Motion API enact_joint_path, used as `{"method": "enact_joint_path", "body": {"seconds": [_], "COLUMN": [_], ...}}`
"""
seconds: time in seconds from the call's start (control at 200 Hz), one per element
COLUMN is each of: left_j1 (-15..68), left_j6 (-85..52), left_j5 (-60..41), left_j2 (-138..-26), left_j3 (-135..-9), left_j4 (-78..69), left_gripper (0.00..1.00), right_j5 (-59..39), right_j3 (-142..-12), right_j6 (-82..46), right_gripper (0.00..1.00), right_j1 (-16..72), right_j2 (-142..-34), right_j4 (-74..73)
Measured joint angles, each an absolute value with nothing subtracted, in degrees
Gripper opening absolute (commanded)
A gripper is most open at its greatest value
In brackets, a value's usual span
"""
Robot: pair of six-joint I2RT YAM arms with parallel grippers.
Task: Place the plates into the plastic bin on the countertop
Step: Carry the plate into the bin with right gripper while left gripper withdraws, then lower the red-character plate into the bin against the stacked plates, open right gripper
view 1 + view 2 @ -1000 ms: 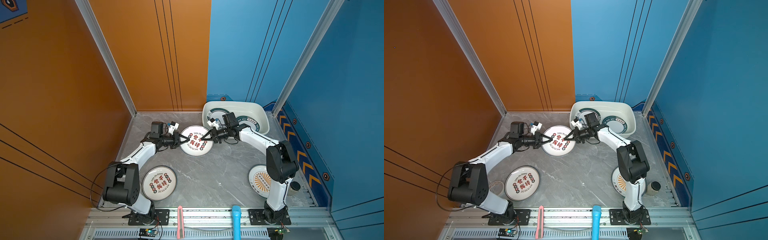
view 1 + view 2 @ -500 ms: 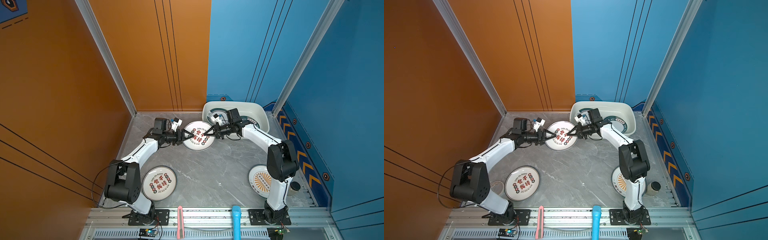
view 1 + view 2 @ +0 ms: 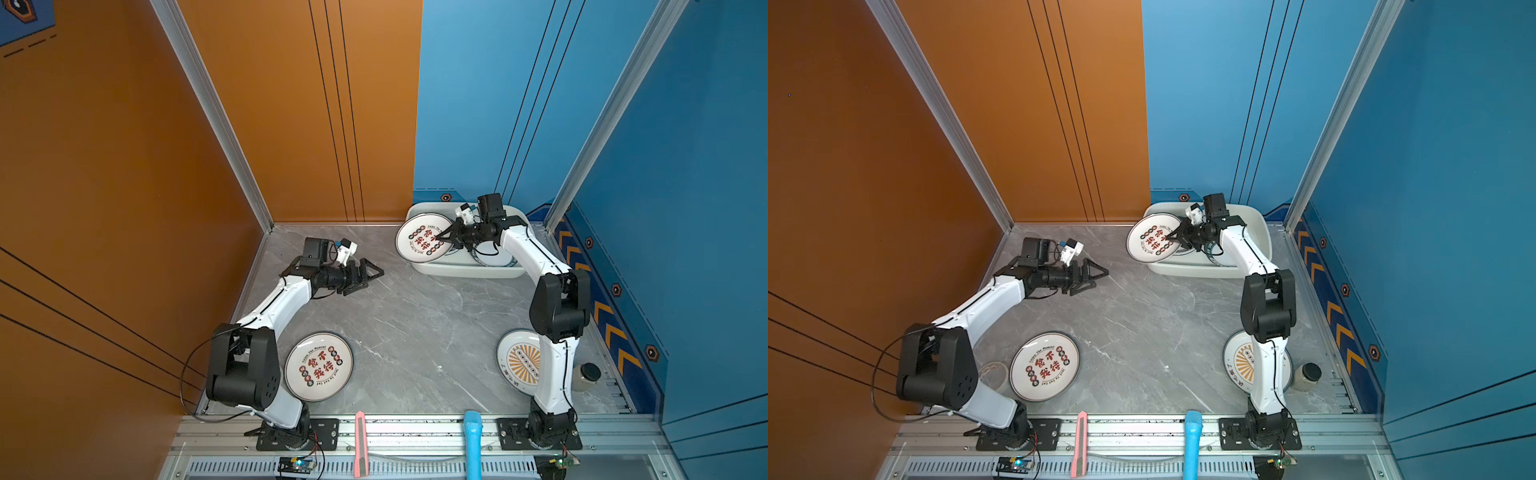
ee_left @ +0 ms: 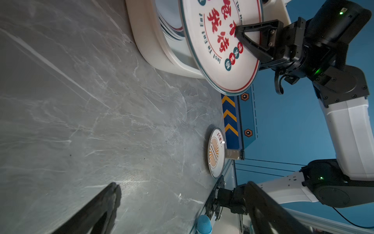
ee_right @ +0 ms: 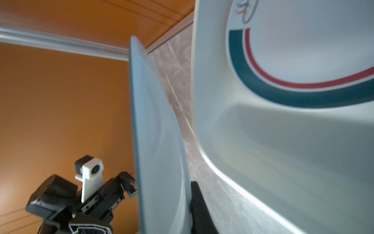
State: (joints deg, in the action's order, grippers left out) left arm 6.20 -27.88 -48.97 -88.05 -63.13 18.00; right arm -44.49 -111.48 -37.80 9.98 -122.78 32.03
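Glossy plates point(image 3: 319, 366), a smooth, seemingly plastic bin point(image 3: 465, 272), polished marble-patterned countertop point(image 3: 415, 332).

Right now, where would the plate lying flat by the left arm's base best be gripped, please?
Probably pinch the plate by its upturned rim, coming low from the open countertop side: it lies flat, and the arm base crowds the other side.

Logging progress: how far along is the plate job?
Done: at least two green-rimmed plates lie in the bin. In hand: right gripper holds a red-lettered plate over the bin's rim; left gripper open, empty. Left: second red-lettered plate and sunburst plate on the countertop.
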Motion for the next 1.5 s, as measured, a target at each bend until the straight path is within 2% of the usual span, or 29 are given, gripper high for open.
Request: {"method": "enact_joint_path", "body": {"seconds": [0.42, 1.081, 1.502], "left_j1": [-2.1, -4.3, -4.6], "left_j6": [-27.9, -27.9, -27.8], "left_j5": [-44.2, -45.7, -47.2], "left_j2": [-82.7, -85.2, -90.0], "left_j3": [-60.1, -60.1, -63.5], "left_j4": [18.3, 18.3, 18.3], "left_gripper": [0.98, 0.98, 0.98], "right_j5": [-32.9, -28.4, -27.2], "right_j3": [-119.8, -127.1, -130.8], "right_j6": [-49.5, -57.5, -60.6], "right_gripper": [0.0, 0.0, 0.27], "right_j1": [3.9, 3.4, 4.8], "right_j2": [-131.3, -139.5, -142.5], "right_j4": [34.3, 37.3, 38.1]}}
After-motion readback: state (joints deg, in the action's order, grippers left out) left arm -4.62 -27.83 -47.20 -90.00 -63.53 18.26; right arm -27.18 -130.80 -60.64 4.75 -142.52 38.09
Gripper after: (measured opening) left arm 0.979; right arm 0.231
